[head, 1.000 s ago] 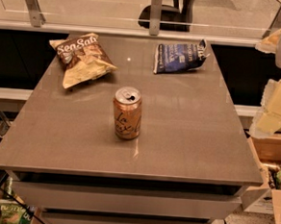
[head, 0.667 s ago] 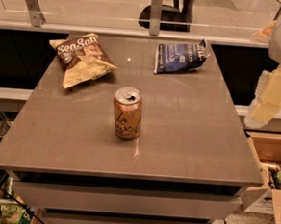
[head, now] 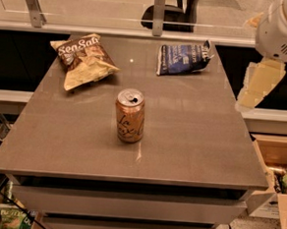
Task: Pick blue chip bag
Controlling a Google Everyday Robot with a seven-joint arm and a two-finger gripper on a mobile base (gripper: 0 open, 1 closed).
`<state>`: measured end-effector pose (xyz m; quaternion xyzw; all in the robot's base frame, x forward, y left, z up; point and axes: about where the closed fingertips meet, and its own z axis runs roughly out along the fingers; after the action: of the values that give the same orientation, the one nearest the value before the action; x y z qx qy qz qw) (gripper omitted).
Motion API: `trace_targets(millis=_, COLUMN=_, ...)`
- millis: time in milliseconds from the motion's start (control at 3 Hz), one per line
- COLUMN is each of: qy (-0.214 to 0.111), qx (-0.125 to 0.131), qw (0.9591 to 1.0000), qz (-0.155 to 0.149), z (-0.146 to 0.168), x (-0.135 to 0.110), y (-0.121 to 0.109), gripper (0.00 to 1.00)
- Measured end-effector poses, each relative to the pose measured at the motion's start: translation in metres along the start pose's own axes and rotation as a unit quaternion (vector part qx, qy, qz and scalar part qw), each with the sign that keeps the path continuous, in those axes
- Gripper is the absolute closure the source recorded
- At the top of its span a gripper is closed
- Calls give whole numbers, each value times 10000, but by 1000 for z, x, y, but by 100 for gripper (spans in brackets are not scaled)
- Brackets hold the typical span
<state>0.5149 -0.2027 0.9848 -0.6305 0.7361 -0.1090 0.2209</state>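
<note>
The blue chip bag (head: 182, 58) lies crinkled at the far right of the grey table (head: 191, 139), white lettering up. My gripper (head: 247, 100) hangs pale and cream-coloured below the white arm joint (head: 285, 25), over the table's right edge. It is to the right of the bag and nearer the camera, apart from it and touching nothing.
A tan-and-brown "Sea Salt" chip bag (head: 83, 58) lies at the far left. An orange can (head: 130, 115) stands upright mid-table. A glass rail with metal posts (head: 159, 11) runs behind the table. A cardboard box (head: 277, 175) sits on the floor at the right.
The arm and gripper have moved left and slightly up, from beyond the table's right side to over its right edge. The bags and can have not moved.
</note>
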Motion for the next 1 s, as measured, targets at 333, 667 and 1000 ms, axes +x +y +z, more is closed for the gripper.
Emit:
trace_targets(millis=333, qy=56, qx=382, qw=9992, qz=-96, z=23, x=-2, y=-26, gripper=0)
trace_targets(millis=667, qy=192, qx=732, qw=9971, qz=-125, z=46, x=-1, y=-57, gripper=0)
trace_targets(millis=1000, qy=325, qx=850, qw=9957, qz=-182, z=73, x=-1, y=-96, gripper=0)
